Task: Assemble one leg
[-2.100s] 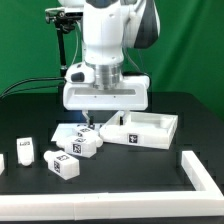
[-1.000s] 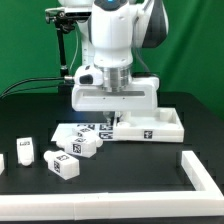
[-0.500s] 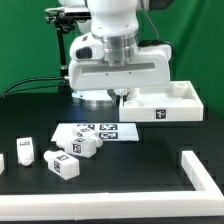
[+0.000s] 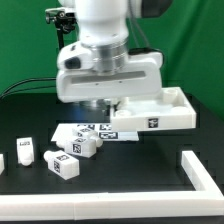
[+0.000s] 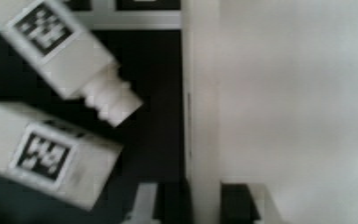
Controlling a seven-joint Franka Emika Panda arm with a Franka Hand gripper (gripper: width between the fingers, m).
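Wrist view: my claw [image 5: 194,205] is pinching the upright wall of the square panel [image 5: 286,100], one finger on either side of it. Blur hides the contact itself. Two legs [image 5: 66,52] show on the black surface beside that wall, untouched.

Exterior view: the panel hangs from the claw, clear of the desk [image 4: 120,198] and slightly tilted. The nearest leg [image 4: 86,147] lies on the desk just beside the marker board [image 4: 95,130]. Another leg [image 4: 67,165] sits close in front of it, and a third [image 4: 25,152] stands apart toward the exterior view's left. A further white piece [image 4: 2,160] is cut by the frame edge, so I cannot identify it.

Progress, my judgement: early. No leg is held and none appears seated in the panel, whose corner holes I cannot see. Setting the panel, fetching a leg and fitting it all remain.

Surroundings: the desk is matte black. A white L-shaped rail [image 4: 203,170] lies at the exterior view's right. There is a green backdrop [image 4: 25,45] and a black stand [image 4: 62,30] behind the arm.
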